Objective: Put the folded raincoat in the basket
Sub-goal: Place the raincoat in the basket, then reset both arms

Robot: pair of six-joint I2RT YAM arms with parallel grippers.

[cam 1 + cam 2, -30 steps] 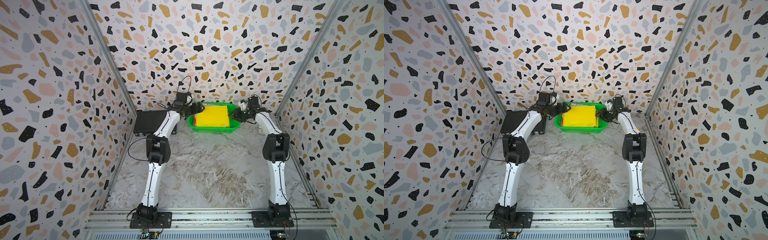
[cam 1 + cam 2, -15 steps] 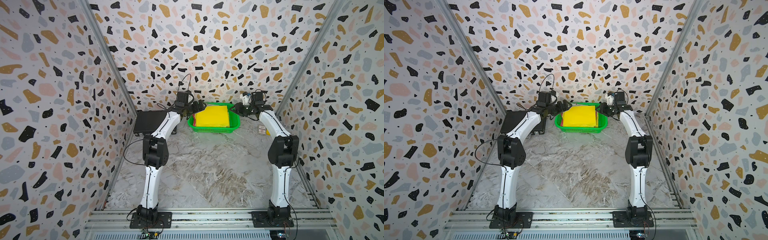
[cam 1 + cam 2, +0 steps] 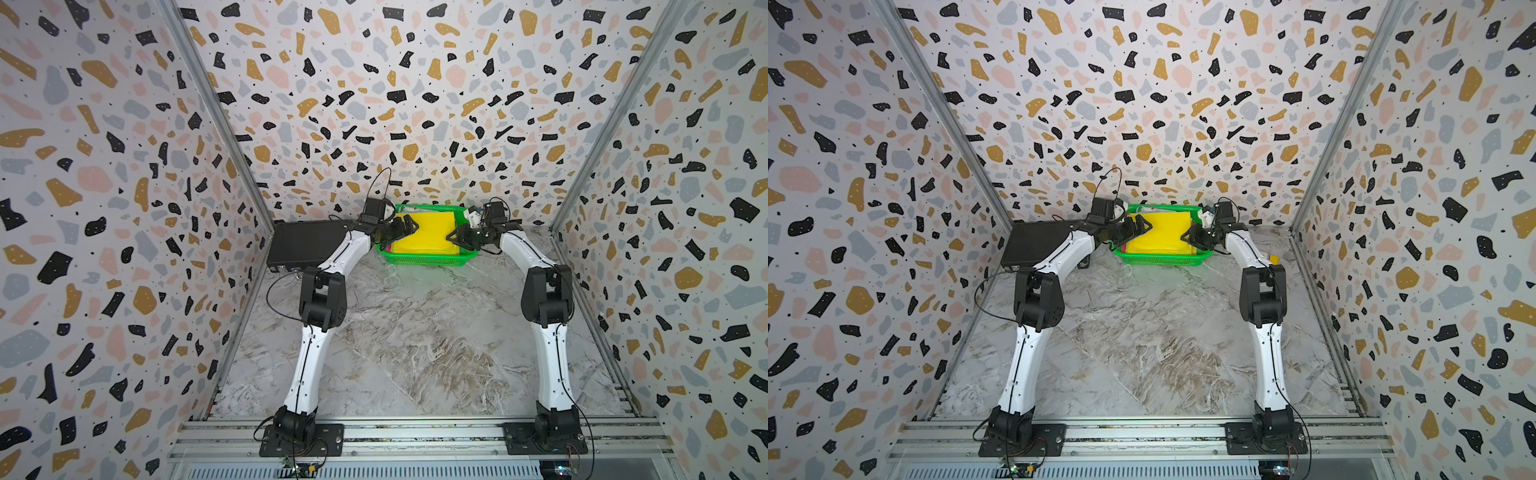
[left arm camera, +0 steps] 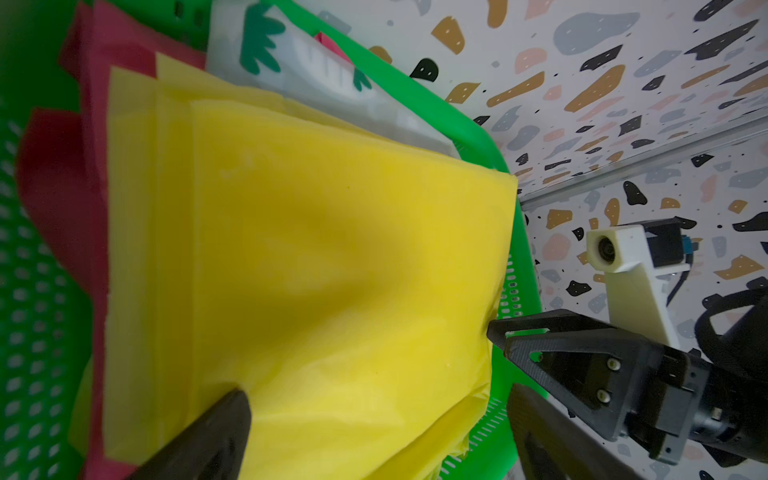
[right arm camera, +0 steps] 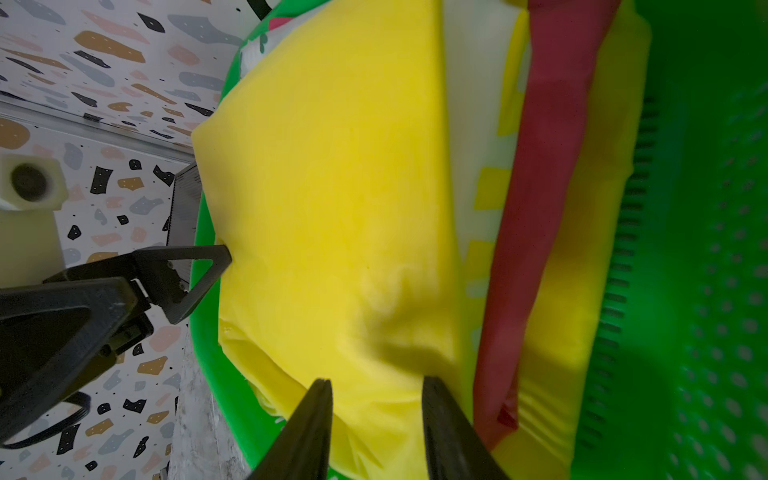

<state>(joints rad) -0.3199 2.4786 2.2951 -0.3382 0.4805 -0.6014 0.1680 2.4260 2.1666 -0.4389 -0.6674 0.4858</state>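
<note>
Left claw (image 3: 401,231) spread wide and empty, right claw (image 3: 457,237) half-parted, both arms stretched over raincoat (image 3: 428,232) in basket (image 3: 424,261)

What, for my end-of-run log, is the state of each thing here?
yellow raincoat: folded, lying on top of the pile inside the basket.
basket: upright on the table, filled with folded fabric.
red fabric: folded, under the yellow raincoat.
black case: closed, lying flat beside the basket.
left hand: open, at the raincoat's edge, holding nothing.
right hand: open, at the opposite edge, holding nothing.
</note>
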